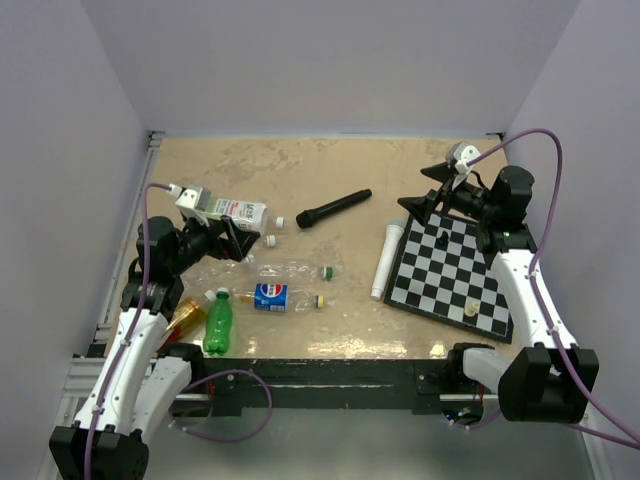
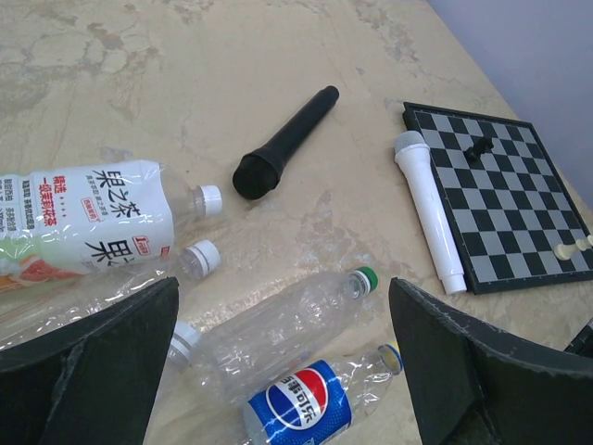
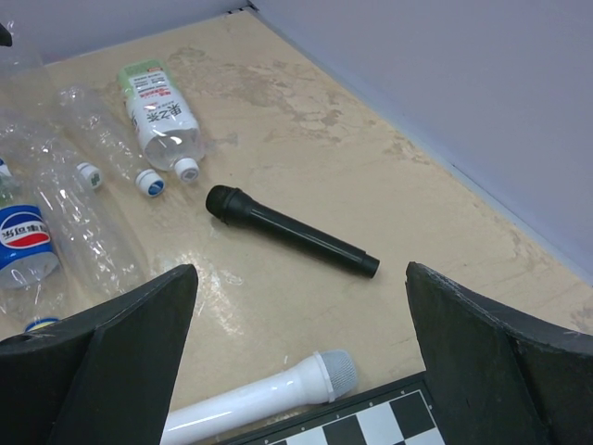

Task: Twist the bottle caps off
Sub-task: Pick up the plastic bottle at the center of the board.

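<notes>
Pre-grasp, caps (image 2: 366, 276) all look on: left gripper (image 2: 283, 315) wide & empty w/ bottles (image 2: 278, 334) lying just under it, right gripper (image 3: 301, 278) wide too, bottles off its left; next prob. L pins a body, R twists cap.

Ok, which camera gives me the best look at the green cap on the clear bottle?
Left wrist: the green cap sits close and unobstructed on the neck of its clear bottle. Top external shows it only as a tiny green speck. In the right wrist view I cannot pick it out.
</notes>
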